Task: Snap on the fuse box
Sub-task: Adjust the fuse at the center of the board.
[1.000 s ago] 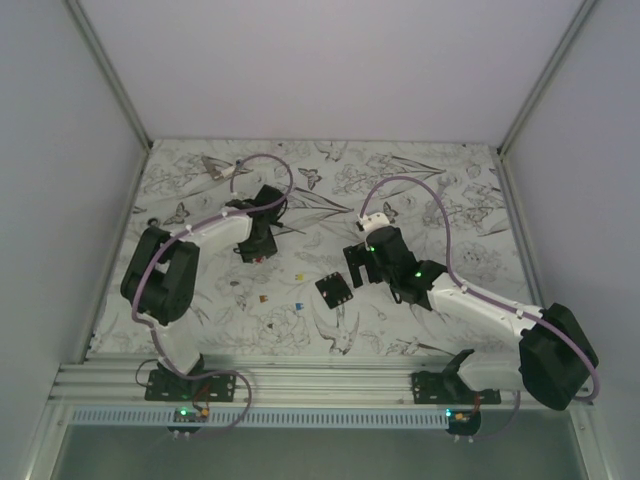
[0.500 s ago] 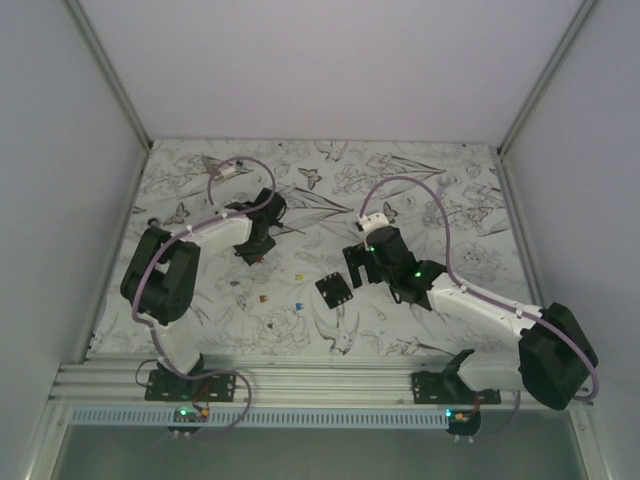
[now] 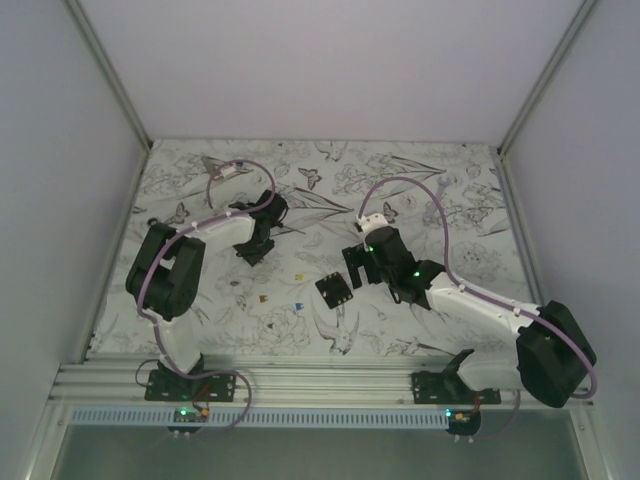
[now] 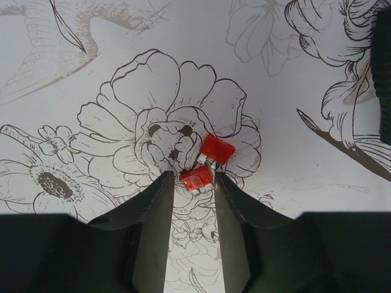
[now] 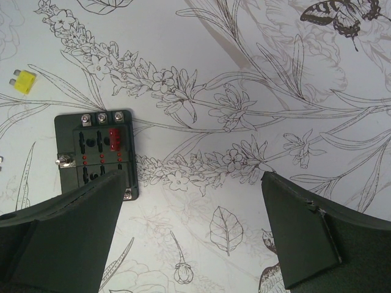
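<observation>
No legible text, label, brand, number or sign is visible in any view, including on the fuse box (image 5: 95, 143), red fuses (image 4: 217, 149) or floral table cover (image 5: 256, 73).

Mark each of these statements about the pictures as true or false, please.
1. The right hand is wide open and holds nothing. True.
2. A yellow fuse lies loose, apart from the fuse box. True.
3. Every slot of the fuse box is vacant. False: a seated red fuse fills one slot.
4. The fingers of the left hand flank a blue fuse. False: it is a loose red fuse, and another red fuse lies just beyond it.
</observation>
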Controlling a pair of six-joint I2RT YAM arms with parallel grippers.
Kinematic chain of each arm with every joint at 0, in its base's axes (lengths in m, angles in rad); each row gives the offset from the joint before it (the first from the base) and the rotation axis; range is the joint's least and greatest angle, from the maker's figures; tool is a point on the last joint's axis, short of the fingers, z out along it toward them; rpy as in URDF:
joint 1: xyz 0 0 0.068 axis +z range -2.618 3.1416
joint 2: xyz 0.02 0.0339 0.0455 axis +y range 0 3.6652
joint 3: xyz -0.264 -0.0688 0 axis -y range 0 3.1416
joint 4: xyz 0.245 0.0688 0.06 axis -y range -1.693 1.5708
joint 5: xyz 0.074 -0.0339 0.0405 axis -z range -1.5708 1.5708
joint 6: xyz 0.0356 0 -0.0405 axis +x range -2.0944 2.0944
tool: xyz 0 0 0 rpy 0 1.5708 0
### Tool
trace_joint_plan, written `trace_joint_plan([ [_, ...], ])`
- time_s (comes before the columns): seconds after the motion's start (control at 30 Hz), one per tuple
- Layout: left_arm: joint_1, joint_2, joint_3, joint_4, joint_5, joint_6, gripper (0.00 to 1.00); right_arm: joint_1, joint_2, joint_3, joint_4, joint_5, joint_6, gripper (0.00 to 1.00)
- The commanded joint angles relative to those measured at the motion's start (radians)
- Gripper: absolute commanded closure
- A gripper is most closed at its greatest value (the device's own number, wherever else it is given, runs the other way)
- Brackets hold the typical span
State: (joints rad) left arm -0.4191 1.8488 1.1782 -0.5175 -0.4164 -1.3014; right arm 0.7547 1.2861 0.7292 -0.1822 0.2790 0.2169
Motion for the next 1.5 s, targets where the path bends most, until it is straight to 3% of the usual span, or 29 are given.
trace_joint_plan([
  [0.0, -0.004, 0.025, -0.007, -0.038, 0.021, -0.011, 0.68, -0.007, 0.003, -0.003, 0.034, 0.001, -0.008, 0.00],
  [0.1, -0.008, 0.017, -0.019, -0.039, 0.036, 0.012, 0.78, -0.007, 0.001, -0.003, 0.034, 0.000, -0.008, 0.00],
  [0.23, -0.020, 0.015, -0.023, -0.039, 0.060, 0.073, 0.85, -0.008, -0.006, -0.004, 0.034, -0.001, -0.008, 0.00],
  [0.67, -0.137, 0.044, 0.083, -0.038, 0.263, 0.597, 0.83, -0.007, -0.025, -0.008, 0.031, -0.002, -0.004, 0.00],
  [1.0, -0.153, -0.073, 0.026, -0.006, 0.156, 0.466, 0.64, -0.006, -0.027, -0.008, 0.032, -0.005, -0.002, 0.00],
  [1.23, -0.173, -0.026, 0.029, 0.011, 0.067, 0.233, 0.58, -0.008, -0.008, -0.007, 0.035, -0.010, -0.003, 0.00],
  [1.47, -0.184, 0.042, 0.068, 0.007, 0.076, 0.171, 0.54, -0.008, -0.019, -0.011, 0.036, -0.004, -0.006, 0.00],
])
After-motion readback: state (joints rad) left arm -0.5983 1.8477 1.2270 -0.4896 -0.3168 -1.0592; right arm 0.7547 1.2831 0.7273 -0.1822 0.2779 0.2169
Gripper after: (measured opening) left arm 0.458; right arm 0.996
